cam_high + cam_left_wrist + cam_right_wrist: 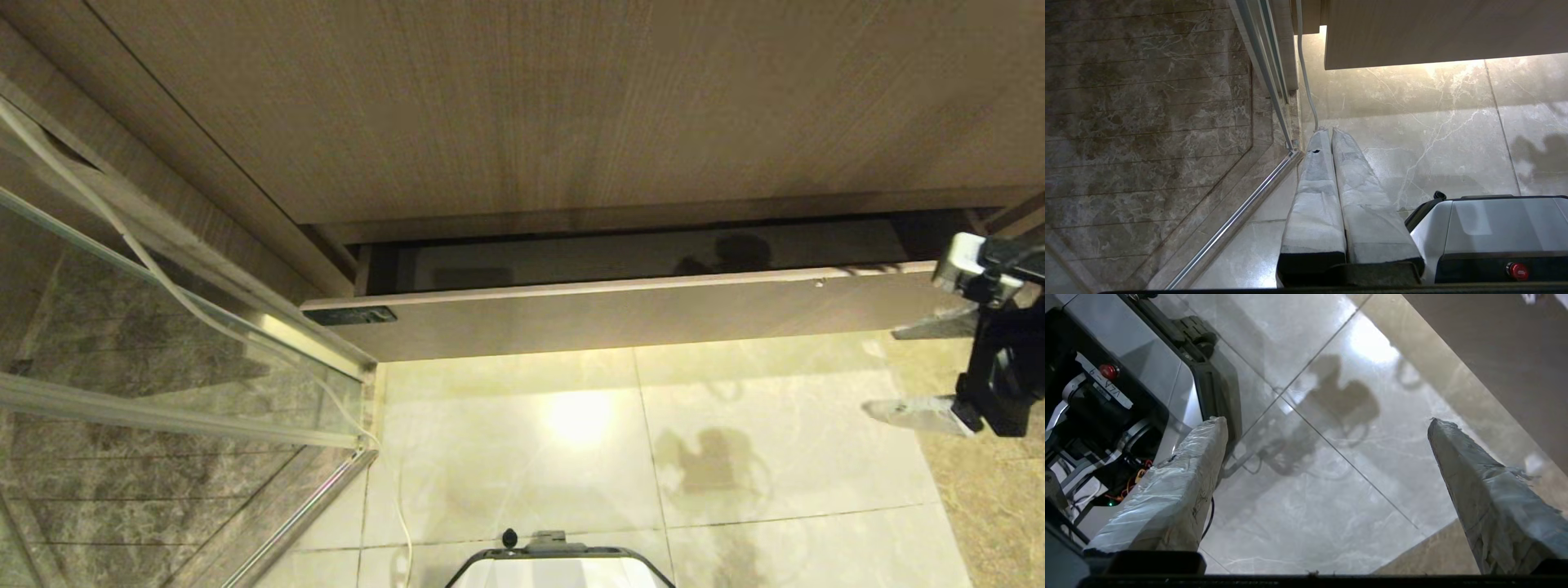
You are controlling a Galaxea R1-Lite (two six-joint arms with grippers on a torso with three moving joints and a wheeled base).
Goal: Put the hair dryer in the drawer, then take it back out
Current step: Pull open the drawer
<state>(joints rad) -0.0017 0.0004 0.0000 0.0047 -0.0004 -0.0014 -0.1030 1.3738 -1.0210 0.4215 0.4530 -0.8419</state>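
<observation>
Hovering empty and spread wide at the right end of the slightly open drawer (620, 314), the right gripper (914, 371) must pull it further; no hair dryer shows.

Glossy pale marble floor tiles (522, 457) fill the lower centre, with a bright light reflection (578, 416). A wood-grain panel (555, 106) spans the top. At left, a glass shower screen (163, 343) encloses darker marble flooring (122, 498).
</observation>
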